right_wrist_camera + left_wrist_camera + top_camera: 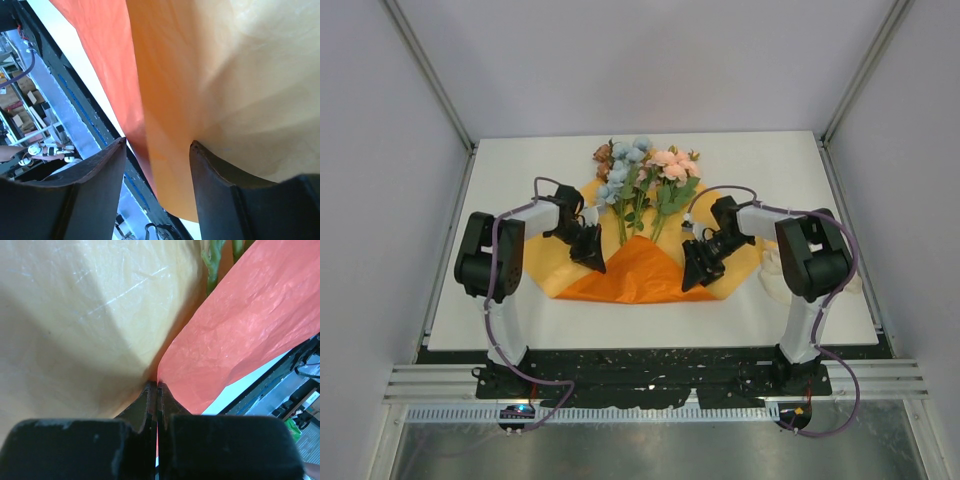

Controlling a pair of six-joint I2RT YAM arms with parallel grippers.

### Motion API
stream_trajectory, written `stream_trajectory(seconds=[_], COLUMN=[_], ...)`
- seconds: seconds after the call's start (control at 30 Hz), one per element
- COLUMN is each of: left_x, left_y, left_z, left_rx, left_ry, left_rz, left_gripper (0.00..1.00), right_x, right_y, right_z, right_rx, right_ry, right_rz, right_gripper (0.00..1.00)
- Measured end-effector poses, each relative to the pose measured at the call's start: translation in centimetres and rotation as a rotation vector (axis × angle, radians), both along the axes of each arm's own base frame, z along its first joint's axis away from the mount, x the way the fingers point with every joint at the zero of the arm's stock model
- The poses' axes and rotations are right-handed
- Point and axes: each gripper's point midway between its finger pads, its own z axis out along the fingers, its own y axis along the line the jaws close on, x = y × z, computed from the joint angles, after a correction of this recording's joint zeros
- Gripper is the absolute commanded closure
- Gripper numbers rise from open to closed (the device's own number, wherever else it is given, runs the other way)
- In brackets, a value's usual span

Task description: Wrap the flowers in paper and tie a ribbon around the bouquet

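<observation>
The white table (520, 300) bears the orange paper (640, 278) and, rightward, the ribbon (769, 270).

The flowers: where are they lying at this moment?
In the top view, the flowers lie mid-table toward the far edge, their stems on the orange paper, with the left gripper and right gripper either side of the stem ends.

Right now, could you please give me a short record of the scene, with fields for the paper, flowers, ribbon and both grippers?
paper: orange sheet on the table, near part folded up into a triangle reaching the stem ends
flowers: lying on the paper, blooms toward the far side
ribbon: cream, at the right, partly hidden behind the right arm
left gripper: shut on the paper's fold
right gripper: open, paper showing between its jaws
wrap: begun, ribbon not tied
</observation>
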Motion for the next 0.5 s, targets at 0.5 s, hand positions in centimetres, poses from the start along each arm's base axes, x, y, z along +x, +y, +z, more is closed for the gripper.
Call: stream_trajectory(seconds=[0.5], left_x=[0.0], left_y=[0.2], left_z=[-0.1], left_rx=[0.006], left_ry=[0.002], left_rz=[0.008], left_gripper=[1.00], right_x=[3.4], right_y=[1.9], right_z=[12.1], right_rx=[0.138], right_ry=[-0.456], right_rz=[-0.089], right_gripper=[0.37])
